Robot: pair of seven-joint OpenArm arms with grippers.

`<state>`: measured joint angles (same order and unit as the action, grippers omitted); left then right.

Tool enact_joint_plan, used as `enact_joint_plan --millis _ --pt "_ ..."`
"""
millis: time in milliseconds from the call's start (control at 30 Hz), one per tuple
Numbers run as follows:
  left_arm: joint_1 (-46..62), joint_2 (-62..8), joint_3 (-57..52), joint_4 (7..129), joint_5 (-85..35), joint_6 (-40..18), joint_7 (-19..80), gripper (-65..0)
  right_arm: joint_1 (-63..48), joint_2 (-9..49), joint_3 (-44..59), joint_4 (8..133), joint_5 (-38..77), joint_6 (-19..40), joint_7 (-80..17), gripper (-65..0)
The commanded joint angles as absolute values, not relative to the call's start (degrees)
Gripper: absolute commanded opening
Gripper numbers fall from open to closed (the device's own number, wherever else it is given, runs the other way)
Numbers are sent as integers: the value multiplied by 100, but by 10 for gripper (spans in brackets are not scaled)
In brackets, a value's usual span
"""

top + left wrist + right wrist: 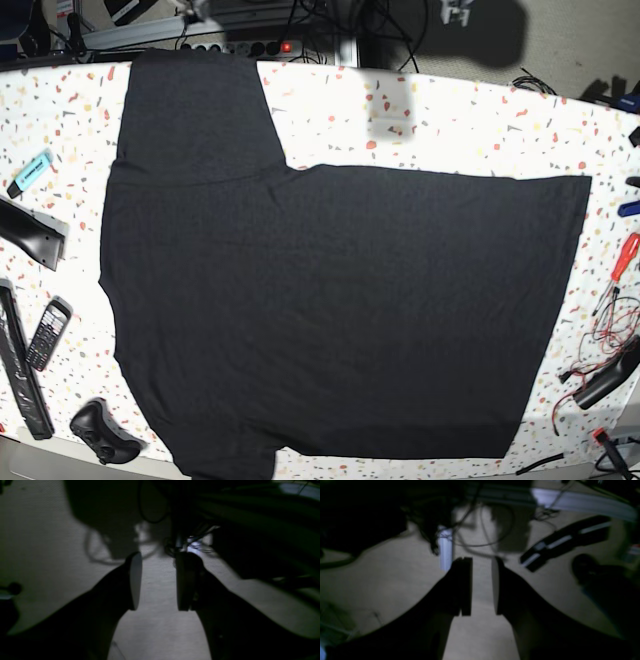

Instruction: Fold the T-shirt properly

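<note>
The black T-shirt (330,300) lies spread flat on the speckled white table (450,130), plain side up, with one sleeve (190,110) reaching to the far left edge. No print shows. My left gripper (158,582) is open and empty above a pale beige surface, away from the shirt. My right gripper (481,587) is also open and empty, with a narrower gap, above the same kind of surface. Neither gripper shows clearly in the base view. The wrist views are dark, and the shirt cannot be made out in them.
On the table's left edge lie a blue marker (30,170), a black remote (30,235), a phone (47,333) and a game controller (100,430). On the right edge lie a red screwdriver (622,258), wires (600,320) and a black tool (610,380). Cables (480,530) hang in the right wrist view.
</note>
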<state>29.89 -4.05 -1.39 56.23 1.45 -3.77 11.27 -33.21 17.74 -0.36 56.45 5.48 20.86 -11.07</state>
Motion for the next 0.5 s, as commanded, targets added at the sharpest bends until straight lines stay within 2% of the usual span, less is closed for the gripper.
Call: enact_joint_plan --millis 0,167,467 --pt "3168 -489 -141 5878 148 -386 1114 -435 -3546 1944 -21 5959 722 2178 -1085 -516" --pt "3885 -996 -141 6952 145 -388 1127 -435 -4484 2628 -19 7308 1273 2410 -1321 -516" --pt "5124 -2355 -141 8838 152 -388 1540 -435 -6031 3760 14 9585 1264 2425 -1485 -516"
